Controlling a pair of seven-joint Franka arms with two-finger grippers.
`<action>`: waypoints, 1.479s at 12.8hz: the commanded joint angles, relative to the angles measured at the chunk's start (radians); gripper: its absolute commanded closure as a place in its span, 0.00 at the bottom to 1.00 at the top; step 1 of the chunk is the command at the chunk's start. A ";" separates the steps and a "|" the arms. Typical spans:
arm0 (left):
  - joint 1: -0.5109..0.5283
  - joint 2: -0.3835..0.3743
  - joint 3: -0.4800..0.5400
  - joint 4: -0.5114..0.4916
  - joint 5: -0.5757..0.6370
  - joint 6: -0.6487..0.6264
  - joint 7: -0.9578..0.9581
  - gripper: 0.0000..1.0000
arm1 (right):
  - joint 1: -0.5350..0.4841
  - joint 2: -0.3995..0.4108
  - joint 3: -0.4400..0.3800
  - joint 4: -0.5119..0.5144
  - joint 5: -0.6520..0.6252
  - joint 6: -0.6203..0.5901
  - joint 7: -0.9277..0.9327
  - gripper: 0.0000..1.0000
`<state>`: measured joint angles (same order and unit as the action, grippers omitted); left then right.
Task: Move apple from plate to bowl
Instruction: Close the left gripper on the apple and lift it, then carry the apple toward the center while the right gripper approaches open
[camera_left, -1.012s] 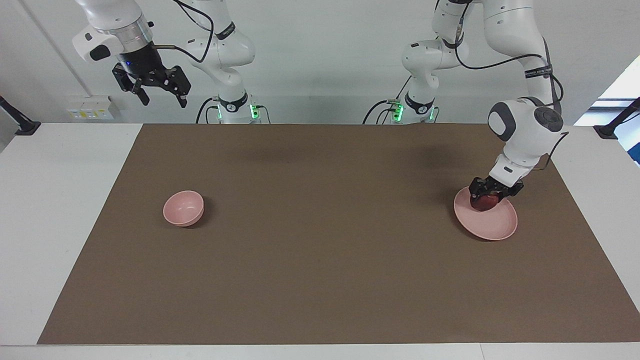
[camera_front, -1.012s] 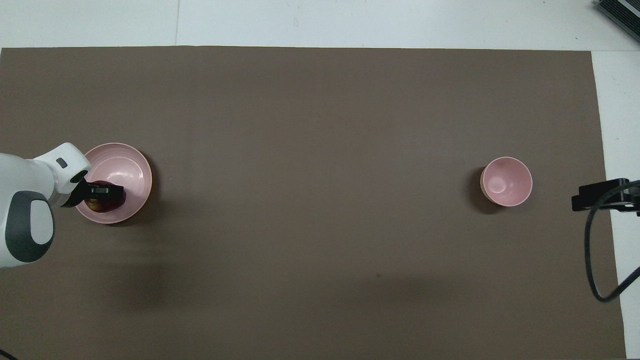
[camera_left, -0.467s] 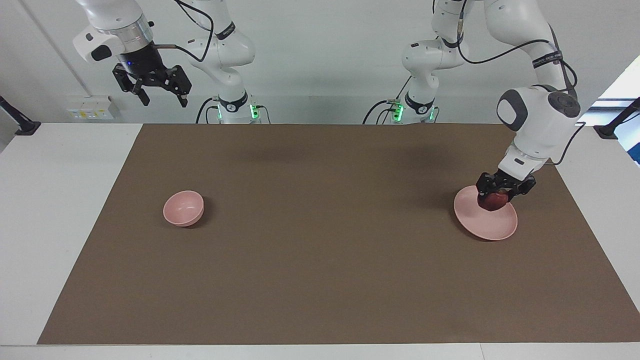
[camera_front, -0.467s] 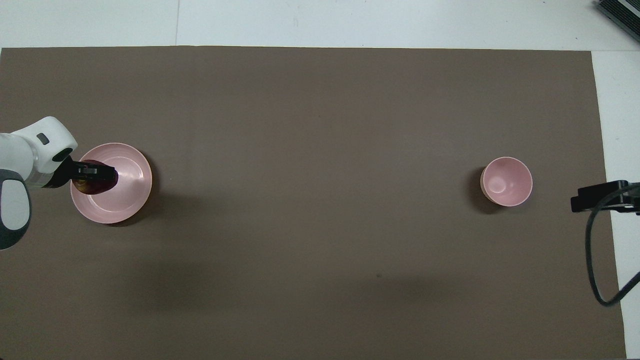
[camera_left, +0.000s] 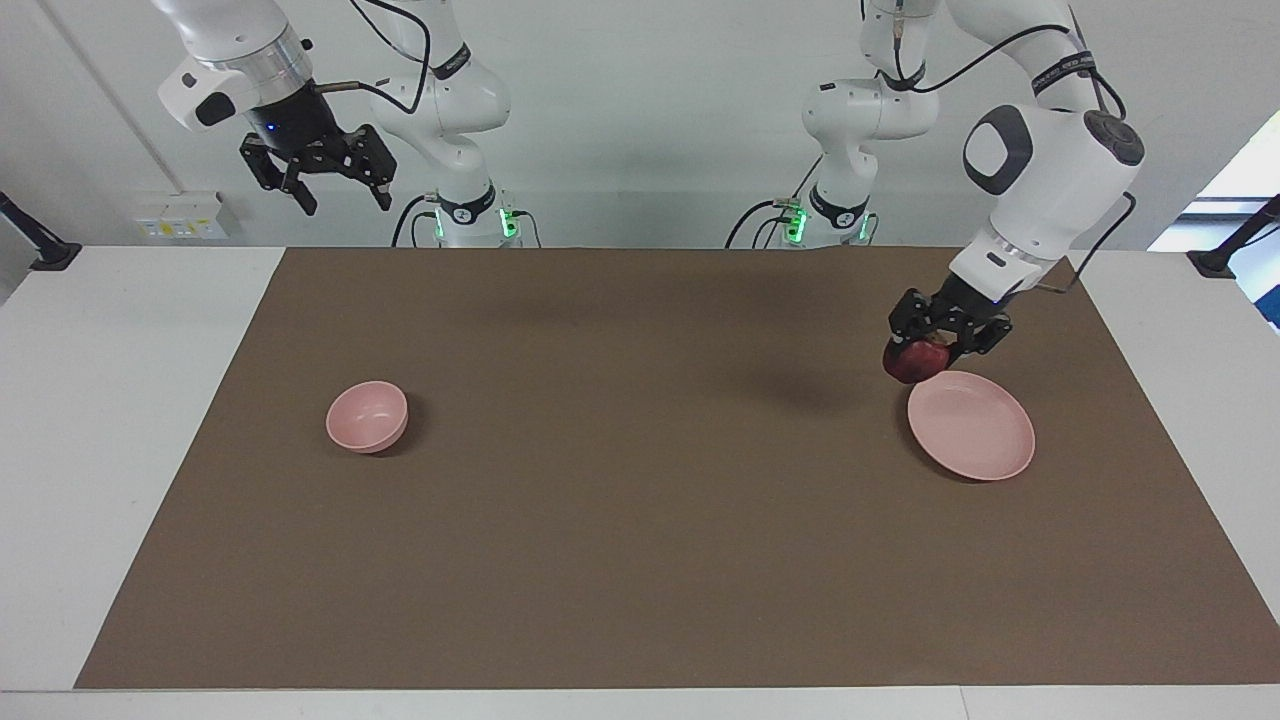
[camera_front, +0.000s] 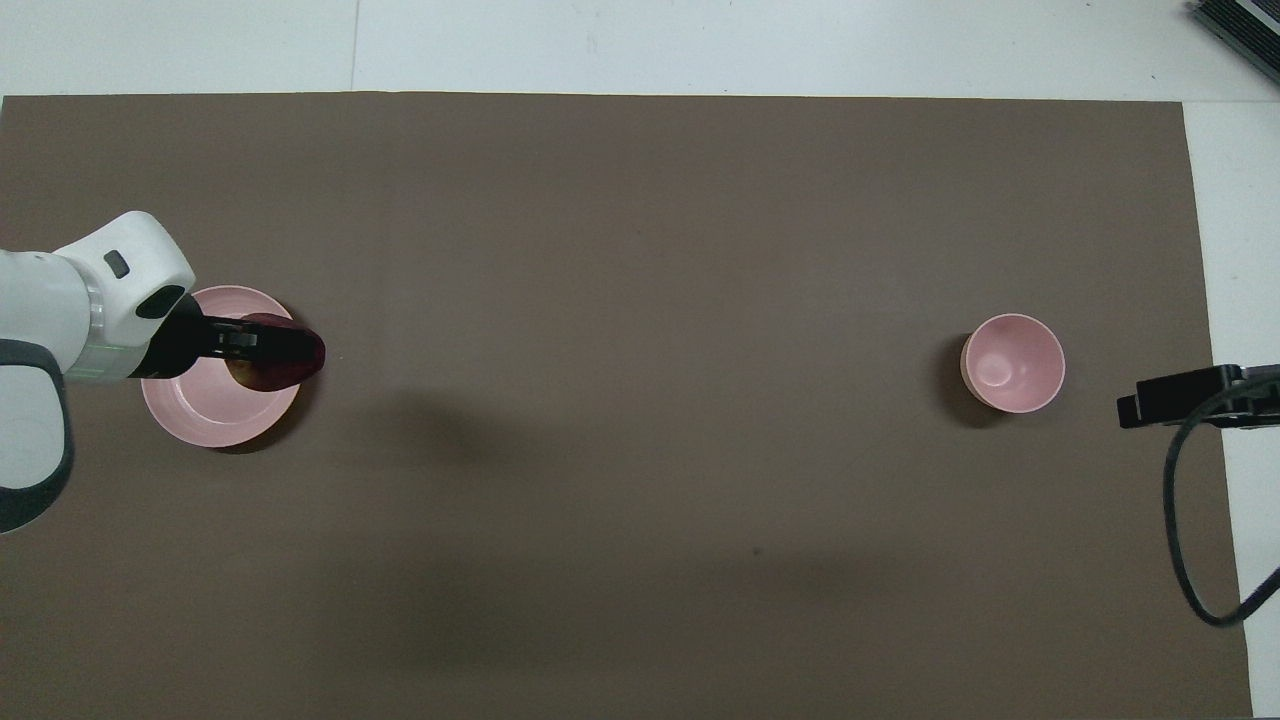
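A small, round, glossy dark red apple (camera_left: 912, 362) is clamped in the left gripper (camera_left: 938, 340) above the flat, pale pink plate's (camera_left: 975, 432) rim; the right gripper (camera_left: 340, 196) is held spread.

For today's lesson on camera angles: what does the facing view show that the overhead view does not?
Only the facing view shows the apple lifted clear of the plate, and the waiting right claw open, raised at the right arm's end. Only the overhead view shows the apple's yellowish patch and the bowl's inside bottom. Both show the left claw shut on the apple, with plate and bowl at the table's two ends.
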<state>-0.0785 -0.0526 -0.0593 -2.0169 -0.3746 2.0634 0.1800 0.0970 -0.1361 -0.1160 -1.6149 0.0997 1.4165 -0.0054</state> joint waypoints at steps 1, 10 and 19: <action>-0.070 -0.013 -0.002 -0.010 -0.171 -0.002 -0.052 1.00 | -0.045 -0.007 -0.005 -0.039 0.082 0.022 -0.089 0.00; -0.075 -0.027 -0.356 -0.028 -0.757 0.421 -0.060 1.00 | -0.034 0.038 -0.002 -0.154 0.371 0.238 -0.218 0.00; -0.073 -0.027 -0.448 -0.019 -1.112 0.554 0.048 1.00 | -0.002 0.012 0.007 -0.252 0.426 0.344 -0.718 0.00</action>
<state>-0.1505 -0.0545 -0.5061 -2.0222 -1.4333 2.6002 0.1941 0.1002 -0.1001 -0.1107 -1.8268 0.4927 1.7348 -0.6657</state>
